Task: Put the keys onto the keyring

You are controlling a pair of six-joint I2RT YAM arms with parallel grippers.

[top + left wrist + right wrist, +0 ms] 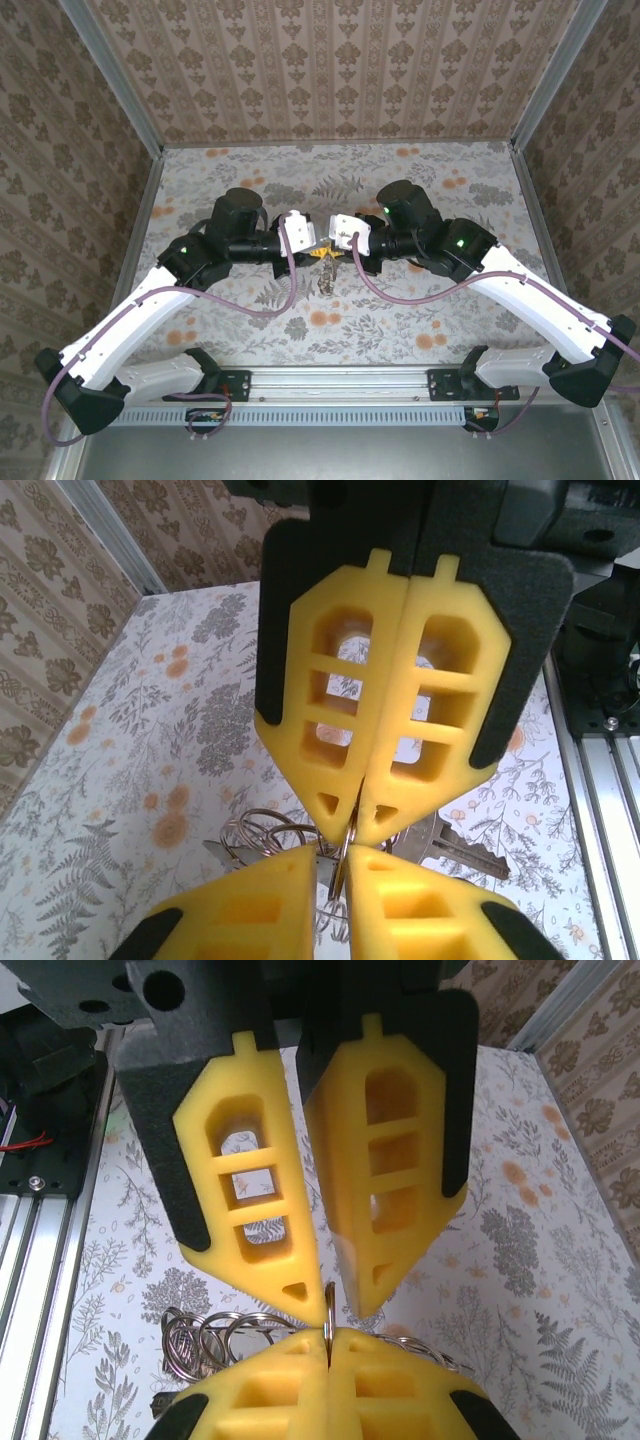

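Observation:
The keyring is a chain of linked steel rings hanging above the table between both grippers, also visible as loops in the right wrist view. My right gripper is shut on one thin ring, held edge-on. My left gripper meets it tip to tip; its yellow fingers straddle the same ring with a narrow gap still showing. A silver key hangs from the rings behind the fingers. From above, both grippers meet at mid-table, with the bunch dangling below them.
The floral table spreads out beneath the arms. Patterned walls with aluminium posts enclose it on three sides. A metal rail runs along the near edge, between the arm bases.

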